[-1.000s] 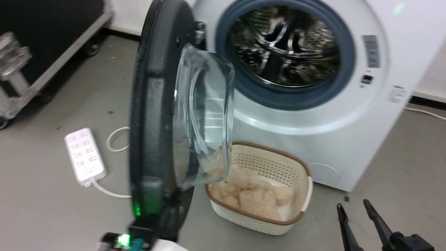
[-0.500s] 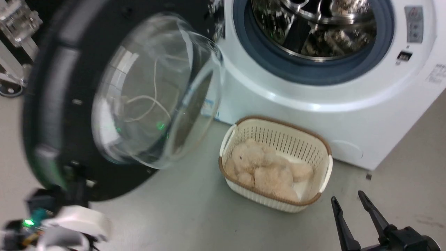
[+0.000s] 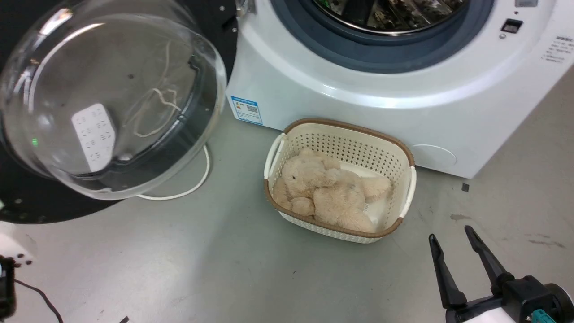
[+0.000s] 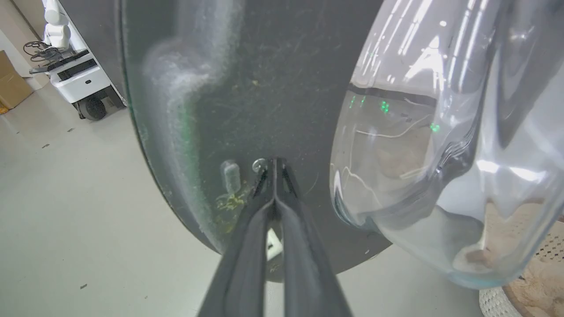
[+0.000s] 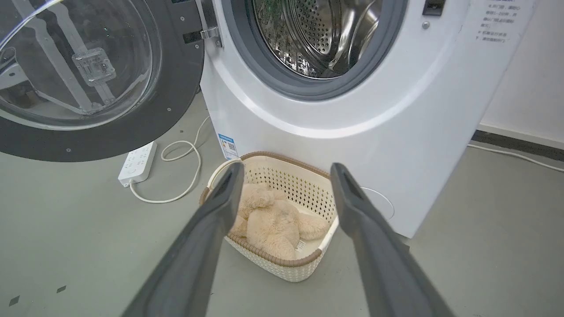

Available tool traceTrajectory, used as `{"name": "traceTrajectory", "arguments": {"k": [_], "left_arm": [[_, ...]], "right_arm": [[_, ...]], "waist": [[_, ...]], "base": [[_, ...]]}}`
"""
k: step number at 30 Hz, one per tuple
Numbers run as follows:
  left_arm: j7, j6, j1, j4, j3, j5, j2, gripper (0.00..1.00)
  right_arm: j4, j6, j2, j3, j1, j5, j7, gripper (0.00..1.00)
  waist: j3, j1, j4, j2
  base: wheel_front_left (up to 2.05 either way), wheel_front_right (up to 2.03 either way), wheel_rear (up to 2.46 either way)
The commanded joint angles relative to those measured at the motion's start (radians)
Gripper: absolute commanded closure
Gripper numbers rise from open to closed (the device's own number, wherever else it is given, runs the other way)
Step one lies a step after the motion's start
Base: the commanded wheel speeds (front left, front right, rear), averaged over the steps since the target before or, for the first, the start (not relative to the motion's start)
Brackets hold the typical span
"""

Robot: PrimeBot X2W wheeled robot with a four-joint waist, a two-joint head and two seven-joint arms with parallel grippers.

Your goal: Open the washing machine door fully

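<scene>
**Out wide — pushing, not gripping**

Our left gripper (image 4: 274,176) has its fingers (image 4: 246,246) closed together, tips against the dark inner face of the washing machine door (image 4: 264,88), probably for shoving. It hangs left of the washing machine (image 3: 358,103). Right gripper (image 3: 449,233) sits open, near right.

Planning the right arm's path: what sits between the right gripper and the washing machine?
A cream basket holding a plush toy stands before the washing machine; the right wrist view shows it.
</scene>
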Motion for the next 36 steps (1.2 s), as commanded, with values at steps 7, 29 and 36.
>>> {"name": "traceTrajectory", "arguments": {"k": [7, 29, 36], "left_arm": [[-0.09, -0.024, -0.062, 0.092, -0.021, 0.02, 0.01, 1.0], [-0.155, 0.004, 0.324, -0.389, -0.224, 0.15, -0.326, 1.0], [-0.155, 0.019, 0.396, -0.402, -0.276, 0.206, -0.367, 0.0]], "right_arm": [[0.005, -0.001, 0.002, -0.01, -0.023, 0.0, 0.0, 0.0], [-0.017, -0.001, 0.002, -0.069, 0.025, 0.029, -0.006, 0.0], [-0.019, -0.001, 0.002, -0.056, 0.067, 0.045, -0.006, 0.0]], "waist": [[-0.014, -0.0002, -0.021, 0.0], [-0.235, -0.0002, -0.168, 0.0], [-0.256, -0.0002, -0.195, 0.0]], "base": [[0.0, 0.0, 0.0], [0.0, 0.0, 0.0], [0.0, 0.0, 0.0]]}}
